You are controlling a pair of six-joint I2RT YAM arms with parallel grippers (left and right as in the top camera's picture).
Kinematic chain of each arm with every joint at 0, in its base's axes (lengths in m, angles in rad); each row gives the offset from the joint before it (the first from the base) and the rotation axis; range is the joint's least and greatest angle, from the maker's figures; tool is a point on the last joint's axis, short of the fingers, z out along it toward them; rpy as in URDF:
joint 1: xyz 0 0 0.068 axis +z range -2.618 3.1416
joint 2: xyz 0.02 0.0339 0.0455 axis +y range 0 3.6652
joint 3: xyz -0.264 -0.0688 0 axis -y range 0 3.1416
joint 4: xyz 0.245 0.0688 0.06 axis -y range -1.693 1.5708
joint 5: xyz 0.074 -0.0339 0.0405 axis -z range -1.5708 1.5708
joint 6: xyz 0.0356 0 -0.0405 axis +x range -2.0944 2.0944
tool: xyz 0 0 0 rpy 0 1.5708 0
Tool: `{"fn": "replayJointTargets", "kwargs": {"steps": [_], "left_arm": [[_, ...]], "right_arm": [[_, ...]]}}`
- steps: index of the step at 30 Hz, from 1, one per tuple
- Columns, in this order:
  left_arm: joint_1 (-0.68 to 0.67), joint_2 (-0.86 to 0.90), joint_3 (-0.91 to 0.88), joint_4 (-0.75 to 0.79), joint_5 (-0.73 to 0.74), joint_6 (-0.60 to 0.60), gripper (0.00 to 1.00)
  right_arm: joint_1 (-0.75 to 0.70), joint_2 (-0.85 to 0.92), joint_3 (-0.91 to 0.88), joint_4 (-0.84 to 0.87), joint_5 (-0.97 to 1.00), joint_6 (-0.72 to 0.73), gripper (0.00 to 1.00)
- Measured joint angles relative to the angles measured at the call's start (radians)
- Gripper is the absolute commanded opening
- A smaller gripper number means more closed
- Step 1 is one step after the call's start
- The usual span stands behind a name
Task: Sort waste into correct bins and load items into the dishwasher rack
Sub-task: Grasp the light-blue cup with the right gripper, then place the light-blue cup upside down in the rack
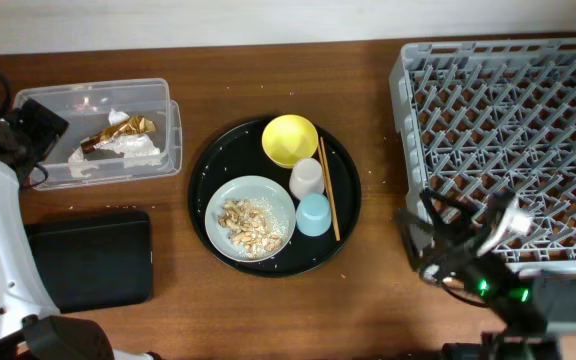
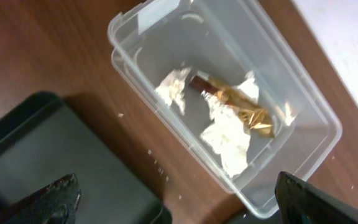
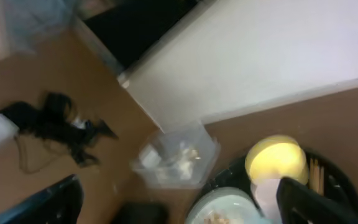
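The clear tub (image 1: 174,130) at the back left holds the gold-and-brown wrapper (image 1: 120,130) and white napkins (image 1: 136,148); all three also show in the left wrist view: tub (image 2: 303,106), wrapper (image 2: 241,107), napkins (image 2: 229,142). The flat black tray (image 1: 93,258) lies in front of it. The grey-green plate (image 1: 243,190) carries food scraps (image 1: 250,226). The yellow bowl (image 1: 289,140), white cup (image 1: 307,178), blue cup (image 1: 314,214) and chopsticks (image 1: 328,200) lie beside it. The grey rack (image 1: 508,120) stands at the right. My left gripper (image 2: 179,211) is open and empty above the tub's near edge. My right gripper (image 3: 179,211) is open and empty by the rack's front left corner.
The plate, bowl, cups and chopsticks all rest on a large round black tray (image 1: 203,180) at the table's middle. The right wrist view is blurred; it shows the yellow bowl (image 3: 277,158), the tub (image 3: 179,158) and my black left gripper.
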Motion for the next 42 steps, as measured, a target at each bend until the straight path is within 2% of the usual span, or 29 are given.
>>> {"fn": "replayJointTargets", "kwargs": {"steps": [3, 5, 6, 9, 13, 23, 24, 25, 28, 31, 33, 35, 37, 39, 42], "left_arm": [[0.0, 0.001, 0.0, -0.003, 0.0, -0.001, 0.99], [0.0, 0.001, 0.0, -0.002, 0.0, -0.003, 0.99], [0.0, 0.001, 0.0, -0.002, 0.0, -0.003, 0.99], [0.0, 0.001, 0.0, -0.001, 0.0, -0.003, 0.99], [0.0, 0.001, 0.0, -0.001, 0.0, -0.003, 0.99], [0.0, 0.001, 0.0, -0.001, 0.0, -0.003, 0.99], [0.0, 0.001, 0.0, -0.001, 0.0, -0.003, 0.99], [0.0, 0.001, 0.0, -0.001, 0.0, -0.003, 0.99], [0.0, 0.001, 0.0, -0.001, 0.0, -0.003, 0.99], [0.0, 0.001, 0.0, -0.001, 0.0, -0.003, 0.99], [0.0, 0.001, 0.0, -0.001, 0.0, -0.003, 0.99], [0.0, 0.001, 0.0, 0.0, 0.0, -0.003, 0.99], [0.0, 0.001, 0.0, 0.0, 0.0, -0.003, 0.99], [0.0, 0.001, 0.0, -0.001, 0.0, -0.003, 0.99], [0.0, 0.001, 0.0, -0.002, 0.001, -0.003, 0.99]], "right_arm": [[0.031, 0.351, 0.388, -0.43, -0.006, -0.263, 0.98], [0.152, 0.521, 0.583, -0.679, 0.111, -0.408, 0.98], [0.267, 0.599, 0.658, -0.751, 0.236, -0.452, 0.98], [0.555, 0.768, 0.711, -0.773, 0.586, -0.441, 0.98], [0.727, 0.96, 0.711, -0.737, 0.789, -0.404, 0.98], [0.74, 1.315, 0.712, -0.724, 0.773, -0.367, 0.99], [0.74, 1.337, 0.712, -0.723, 0.771, -0.367, 0.95], [0.74, 1.349, 0.712, -0.723, 0.771, -0.367, 0.8], [0.74, 1.353, 0.713, -0.697, 0.772, -0.356, 0.63], [0.74, 1.353, 0.714, -0.686, 0.783, -0.354, 0.62], [0.74, 1.353, 0.716, -0.686, 0.785, -0.354, 0.58], [0.74, 1.348, 0.738, -0.739, 0.792, -0.346, 0.57], [0.735, 1.328, 0.833, -0.851, 0.796, -0.346, 0.54], [0.693, 1.302, 0.994, -1.013, 0.797, -0.352, 0.53], [0.542, 1.279, 1.244, -1.198, 0.838, -0.397, 0.53]]}}
